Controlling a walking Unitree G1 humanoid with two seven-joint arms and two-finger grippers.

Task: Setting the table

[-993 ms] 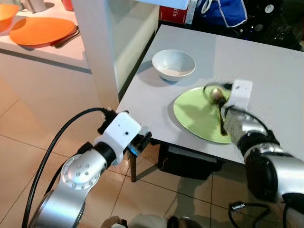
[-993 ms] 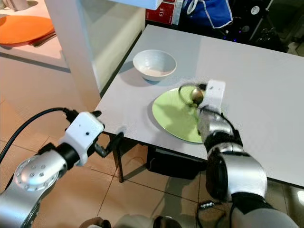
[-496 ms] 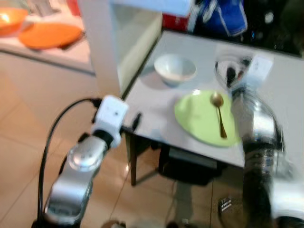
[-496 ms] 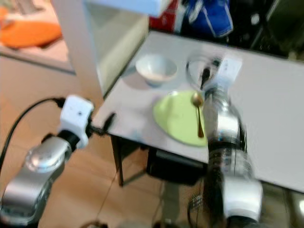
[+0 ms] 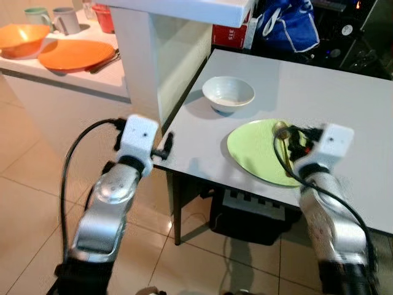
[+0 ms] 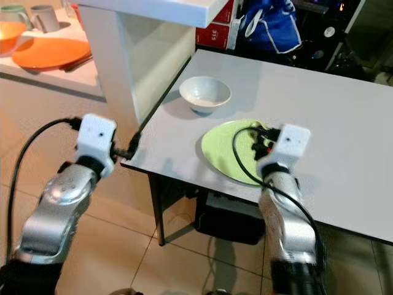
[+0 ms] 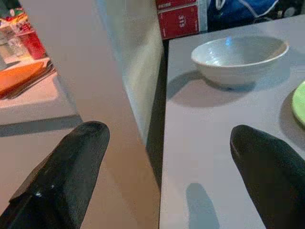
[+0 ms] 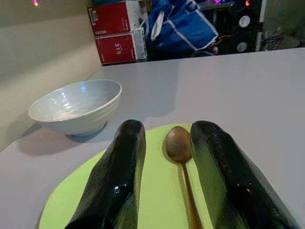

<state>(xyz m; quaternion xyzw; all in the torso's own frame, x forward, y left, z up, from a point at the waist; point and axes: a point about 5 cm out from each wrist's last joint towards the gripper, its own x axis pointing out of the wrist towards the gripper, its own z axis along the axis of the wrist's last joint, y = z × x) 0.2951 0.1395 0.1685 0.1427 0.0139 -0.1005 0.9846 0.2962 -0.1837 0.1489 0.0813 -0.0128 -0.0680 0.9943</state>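
Note:
A green plate lies near the front edge of the grey table, and a gold spoon rests on it. A white bowl stands behind the plate. My right gripper hovers low over the plate's right side. In the right wrist view its black fingers stand a little apart on either side of the spoon, so that gripper is open. My left gripper is at the table's front left corner, also open with nothing between its fingers.
A white pillar stands just left of the table. Further left, a counter holds an orange plate, an orange bowl and mugs. Red boxes and a blue bag sit behind the table. A dark box is under it.
The view has shifted. The spoon lay on the plate half a second ago and has stayed there. My right gripper has risen and is now low over it. My left arm has moved at the table corner.

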